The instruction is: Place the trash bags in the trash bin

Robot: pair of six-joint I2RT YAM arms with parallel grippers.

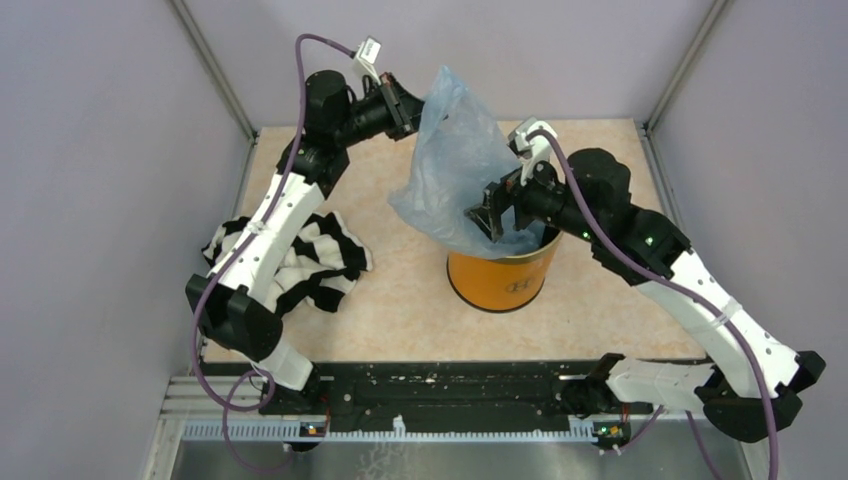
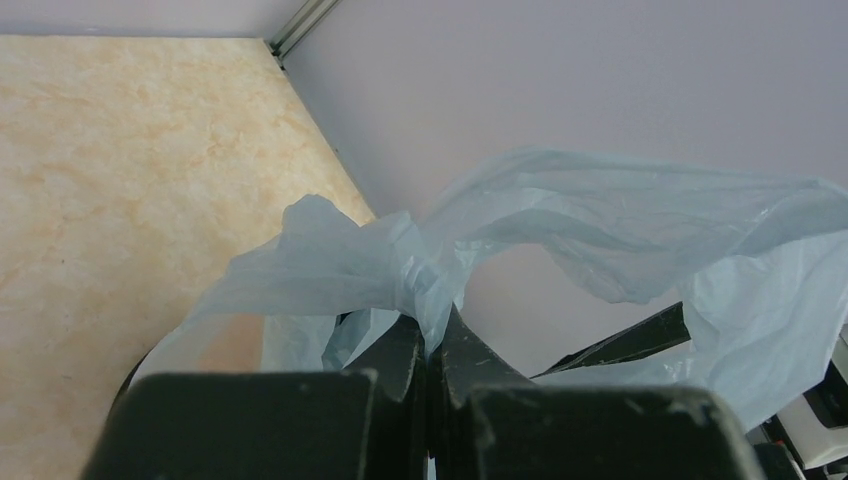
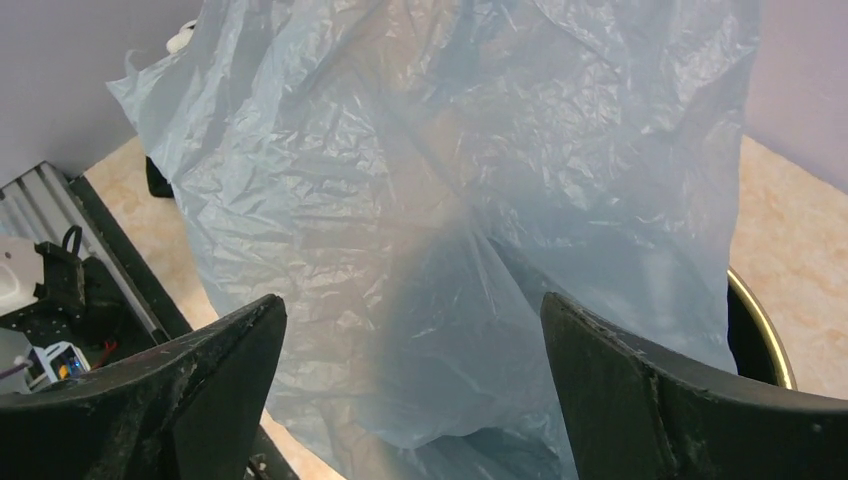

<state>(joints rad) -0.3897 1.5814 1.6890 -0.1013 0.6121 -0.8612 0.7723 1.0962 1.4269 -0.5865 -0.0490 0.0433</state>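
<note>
The pale-blue translucent trash bag (image 1: 455, 165) hangs from my left gripper (image 1: 412, 108), which is shut on its bunched top edge (image 2: 410, 268) high above the table. The bag's lower end drapes onto the rim of the orange trash bin (image 1: 505, 282) and partly into its black inside. My right gripper (image 1: 490, 220) is open just above the bin's near-left rim, its jaws spread wide in front of the hanging bag (image 3: 450, 230) without holding it. The bin's gold rim (image 3: 765, 335) shows at the right of the right wrist view.
A black-and-white striped cloth heap (image 1: 320, 262) lies on the table to the left, under my left arm. Grey walls close in the back and sides. A black rail (image 1: 440, 385) runs along the near edge.
</note>
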